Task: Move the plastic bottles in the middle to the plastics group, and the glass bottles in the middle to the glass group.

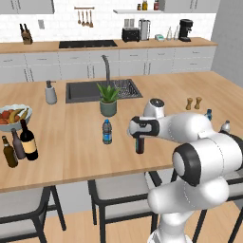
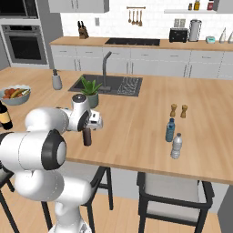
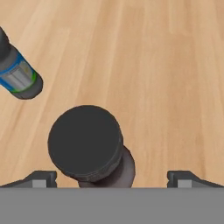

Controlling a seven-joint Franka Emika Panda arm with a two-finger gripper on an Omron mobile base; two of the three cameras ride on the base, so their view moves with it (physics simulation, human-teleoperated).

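One desk: a long wooden desk (image 1: 71, 142) carries everything, with a dark sink (image 1: 90, 90) set into its middle and stools tucked under the near edge.
Arm: the white arm reaches out over the near part of the desk, hand pointing straight down.
End effector: the end effector (image 3: 112, 177) is released, jaws spread wide, its two tips standing on either side of a dark cap with bare wood showing between; it grasps nothing.
Wine bottle: the tall black wine bottle (image 1: 28, 140) with a tan label stands at the left end of the desk, just beside two brown bottles.
Glass group: the amber bottle (image 1: 9, 152) and the grey-brown bottle (image 1: 18, 144) stand upright close together below the fruit bowl (image 1: 14, 114).
Beer bottle: the slim dark beer bottle (image 1: 139, 144) stands upright directly under the hand, its cap between the spread tips in the hand view.
Water bottle: the small clear water bottle (image 1: 107, 131) with a blue band stands upright near the beer bottle, in front of the potted plant (image 1: 108, 99).
Plastics group: the blue-tinted bottle (image 2: 170, 130) and the clear pale-capped bottle (image 2: 176, 146) stand near each other at the right end, by the two wooden shakers (image 2: 179, 110).
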